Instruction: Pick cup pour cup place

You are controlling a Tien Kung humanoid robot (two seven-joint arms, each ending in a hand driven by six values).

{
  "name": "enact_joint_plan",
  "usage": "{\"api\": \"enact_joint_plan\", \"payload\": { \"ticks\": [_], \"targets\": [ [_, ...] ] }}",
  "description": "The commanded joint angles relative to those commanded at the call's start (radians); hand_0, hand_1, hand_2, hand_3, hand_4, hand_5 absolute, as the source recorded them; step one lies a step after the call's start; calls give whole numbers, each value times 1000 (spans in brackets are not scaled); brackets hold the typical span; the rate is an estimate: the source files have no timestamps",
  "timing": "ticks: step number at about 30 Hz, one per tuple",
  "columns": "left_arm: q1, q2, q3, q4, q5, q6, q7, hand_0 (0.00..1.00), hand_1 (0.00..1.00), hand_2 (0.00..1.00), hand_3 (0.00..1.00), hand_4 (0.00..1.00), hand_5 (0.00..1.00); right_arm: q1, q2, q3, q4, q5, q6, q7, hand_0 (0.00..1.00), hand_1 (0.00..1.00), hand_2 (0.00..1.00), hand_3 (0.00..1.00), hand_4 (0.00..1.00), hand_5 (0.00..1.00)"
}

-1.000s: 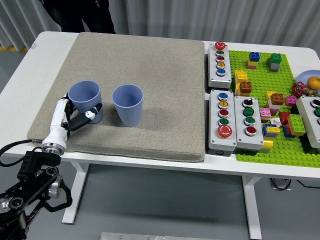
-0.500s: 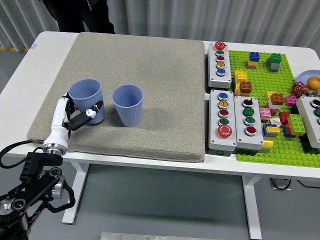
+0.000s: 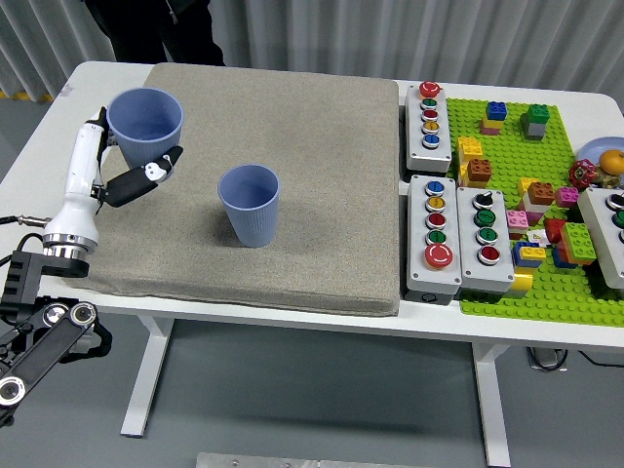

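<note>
Holding one of two blue cups [image 3: 144, 125] aloft, left hand [image 3: 125, 174] fingers clamped around it; other cup [image 3: 250, 203] upright, apparently empty, on mat [image 3: 322, 146].

robot lab, button boxes [image 3: 435, 220], brick baseplate [image 3: 546, 214]

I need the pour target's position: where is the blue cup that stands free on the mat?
In the head view the free blue cup stands upright on the grey mat, left of centre, right of and nearer than the cup held by the left hand.
</note>
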Motion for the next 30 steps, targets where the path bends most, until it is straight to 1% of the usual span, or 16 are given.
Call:
{"api": "enact_joint_plan", "payload": {
  "ticks": [2, 3, 5, 8, 9, 12, 17, 18, 19, 23, 30],
  "targets": [
    [-8, 14, 10, -15, 68, -7, 23, 517, 547, 702, 671, 766, 173, -1, -1, -1, 0, 0, -1, 0, 703, 633, 569, 573, 2, 103],
    [-16, 26, 23, -26, 111, -14, 44, 515, 547, 700, 667, 752, 160, -2, -1, -2, 0, 3, -2, 1, 703, 633, 568, 573, 2, 103],
    [-21, 32, 31, -32, 166, -18, 56, 515, 547, 700, 667, 752, 160, -3, -1, -3, 0, 5, -2, 2, 703, 633, 568, 573, 2, 103],
    [-37, 48, 52, -41, 264, -33, 94, 515, 547, 700, 667, 752, 160, -4, -2, -4, 0, 3, -2, 1, 703, 633, 568, 573, 2, 103],
    [-39, 50, 53, -41, 282, -35, 97, 513, 547, 695, 663, 727, 139, -4, -2, -4, 0, 3, -2, 1, 704, 632, 569, 573, 2, 102],
    [-56, 69, 71, -46, 371, -46, 124, 513, 547, 695, 663, 727, 139, -6, -2, -6, 0, 6, -3, 2, 704, 632, 569, 573, 2, 102],
    [-78, 91, 84, -46, 442, -58, 149, 509, 544, 693, 654, 715, 128, -2, -4, -9, -1, 12, -4, 5, 703, 632, 568, 572, 2, 100],
    [-88, 99, 87, -46, 478, -64, 160, 509, 544, 693, 654, 715, 128, 0, -5, -10, -1, 13, -4, 6, 703, 632, 568, 572, 2, 100],
    [-90, 101, 87, -45, 489, -66, 162, 509, 544, 693, 654, 715, 128, 0, -5, -10, -2, 13, -4, 6, 703, 632, 568, 572, 2, 100],
    [-104, 113, 96, -43, 519, -69, 170, 509, 545, 693, 652, 715, 126, 4, -6, -11, -2, 14, -5, 7, 702, 632, 566, 572, 2, 97],
    [-113, 125, 123, -39, 561, -74, 177, 508, 540, 690, 649, 712, 128, 5, -6, -10, -2, 12, -6, 8, 703, 632, 564, 572, 2, 91]
  ]
}}
